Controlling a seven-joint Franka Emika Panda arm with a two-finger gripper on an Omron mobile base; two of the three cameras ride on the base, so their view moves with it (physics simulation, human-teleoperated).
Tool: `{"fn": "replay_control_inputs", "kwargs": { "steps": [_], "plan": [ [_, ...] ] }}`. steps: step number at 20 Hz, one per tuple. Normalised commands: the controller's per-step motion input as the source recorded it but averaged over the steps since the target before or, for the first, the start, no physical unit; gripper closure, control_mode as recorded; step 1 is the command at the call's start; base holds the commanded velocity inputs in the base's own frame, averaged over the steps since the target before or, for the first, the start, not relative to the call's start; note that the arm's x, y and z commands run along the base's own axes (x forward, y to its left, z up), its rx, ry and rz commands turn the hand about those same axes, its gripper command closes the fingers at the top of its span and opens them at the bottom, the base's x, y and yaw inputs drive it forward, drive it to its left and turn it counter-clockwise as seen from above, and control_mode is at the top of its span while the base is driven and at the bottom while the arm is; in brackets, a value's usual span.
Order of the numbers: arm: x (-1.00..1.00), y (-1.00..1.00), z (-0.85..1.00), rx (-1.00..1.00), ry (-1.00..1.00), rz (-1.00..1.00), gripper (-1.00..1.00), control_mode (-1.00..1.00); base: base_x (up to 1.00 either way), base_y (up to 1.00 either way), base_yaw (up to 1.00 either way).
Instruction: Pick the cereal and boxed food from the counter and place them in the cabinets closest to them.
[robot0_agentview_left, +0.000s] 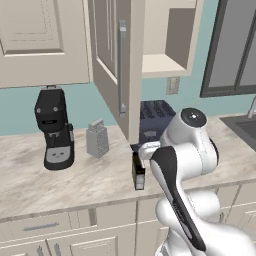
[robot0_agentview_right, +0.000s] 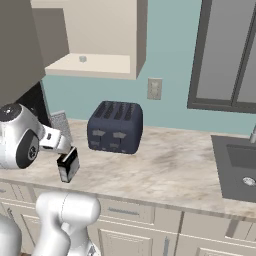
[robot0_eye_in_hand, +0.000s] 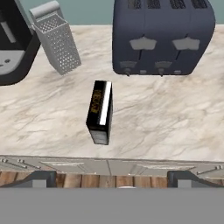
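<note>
Pincer (robot0_eye_in_hand: 112, 181) jaws spread wide, empty, hovering above the slim black box (robot0_eye_in_hand: 100, 111) standing mid-frame on the marbled stone counter (robot0_eye_in_hand: 166, 118). Nothing is stowed yet, I judge: the open cabinet (robot0_agentview_right: 95, 65) at upper left has a bare pale shelf. Ribbed metal grater (robot0_eye_in_hand: 57, 41) and boxy navy toaster (robot0_eye_in_hand: 164, 35) sit behind.

Seen from the hand, the black box (robot0_eye_in_hand: 100, 112) stands alone on the counter (robot0_eye_in_hand: 166, 127), with bare stone around it at 3, 6 and 9 o'clock and the gripper's (robot0_eye_in_hand: 112, 179) 2 fingers spread wide below it at 6. The toaster (robot0_eye_in_hand: 162, 35) blocks the way at 1 o'clock, the grater (robot0_eye_in_hand: 57, 41) at 11 and the coffee machine (robot0_eye_in_hand: 13, 48) at 10. Above, the open cabinet door (robot0_agentview_left: 117, 65) juts out over the counter, while the shelf (robot0_agentview_right: 95, 64) behind it lies bare.
</note>
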Motion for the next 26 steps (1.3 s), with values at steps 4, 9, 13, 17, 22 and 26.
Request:
{"fn": "replay_control_inputs", "kwargs": {
  "steps": [4, 9, 13, 17, 22, 26],
  "plan": [
    [0.08, 0.00, -0.38, 0.00, 0.02, 0.00, -1.00, -1.00, 0.00, 0.00, 0.00],
    [0.15, 0.02, -0.33, 0.00, 0.01, -0.01, -1.00, -1.00, 0.00, 0.00, 0.00],
    [0.22, 0.07, -0.30, 0.00, 0.01, -0.02, -1.00, -1.00, 0.00, 0.00, 0.00],
    [0.27, 0.08, -0.28, 0.00, 0.00, -0.02, -1.00, -1.00, 0.00, 0.00, 0.00],
    [0.31, 0.09, -0.25, 0.00, 0.00, -0.02, -1.00, -1.00, 0.00, 0.00, 0.00],
    [0.34, 0.09, -0.24, -0.01, 0.00, -0.03, -1.00, -1.00, 0.00, 0.00, 0.00]
  ]
}}
